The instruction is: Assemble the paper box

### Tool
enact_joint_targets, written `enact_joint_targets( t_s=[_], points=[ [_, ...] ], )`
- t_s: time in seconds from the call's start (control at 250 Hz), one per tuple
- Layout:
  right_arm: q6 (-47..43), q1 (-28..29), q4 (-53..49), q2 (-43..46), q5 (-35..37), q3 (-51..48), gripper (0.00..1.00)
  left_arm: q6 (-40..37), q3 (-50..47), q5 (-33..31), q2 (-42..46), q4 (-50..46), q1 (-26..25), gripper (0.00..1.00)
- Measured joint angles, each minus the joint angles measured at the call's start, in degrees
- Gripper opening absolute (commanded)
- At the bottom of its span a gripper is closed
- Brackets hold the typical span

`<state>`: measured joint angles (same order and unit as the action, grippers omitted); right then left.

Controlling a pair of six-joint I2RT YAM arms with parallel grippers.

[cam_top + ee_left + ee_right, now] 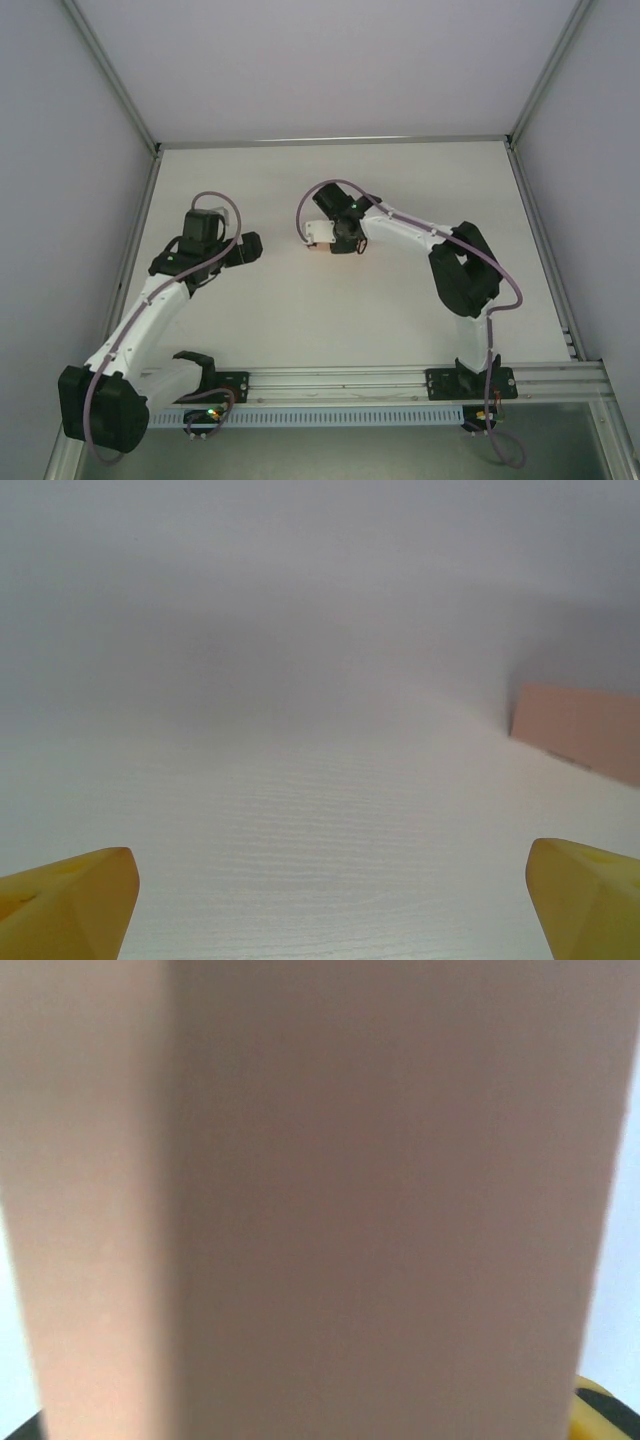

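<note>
My left claw is spread as wide as I see it go. Its two yellow fingertips sit at the bottom corners of the left wrist view with nothing between them but bare white table. It holds nothing. From above, that claw is over the left half of the table, pointing right toward the middle.

The box is off to the right of the left claw, a pink card face standing up from the table and well apart from the fingertips.

From above, my right claw is near the middle of the table, reaching left. In the right wrist view the box is right up against the lens. It shows as a blurred pink face with a vertical crease, lighter to the left of the crease and darker to the right. A bit of one yellow finger pokes out at the bottom right, beside the card's edge. I cannot tell how far the right claw is closed, or whether it has a grip on the box.
</note>
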<state>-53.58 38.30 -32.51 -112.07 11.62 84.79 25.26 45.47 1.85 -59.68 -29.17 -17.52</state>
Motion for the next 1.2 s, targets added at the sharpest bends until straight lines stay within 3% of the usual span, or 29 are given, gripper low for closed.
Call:
enact_joint_targets(
  t_s=[0.164,0.371,0.675,1.002,1.202],
  points=[
    [1.3,0.1,14.3,1.2,9.4,-7.8,0.37,0.0,-0.2,0.0,0.3,0.0,0.0,1.0],
    [2.9,1.4,22.2,1.1,13.7,-12.4,0.53,0.0,-0.2,0.1,0.3,0.0,0.0,1.0],
    [5.8,3.2,17.4,1.3,9.7,-13.9,1.0,0.2,-0.8,0.5,1.0,0.1,0.0,1.0],
    [8.6,3.2,4.1,6.4,-5.0,-13.2,1.0,0.2,-0.8,1.1,1.0,0.1,0.0,1.0],
    [17.2,-0.7,6.8,16.9,-11.1,-15.2,0.99,0.2,-0.7,0.9,-0.4,0.5,0.0,1.0]
  ],
)
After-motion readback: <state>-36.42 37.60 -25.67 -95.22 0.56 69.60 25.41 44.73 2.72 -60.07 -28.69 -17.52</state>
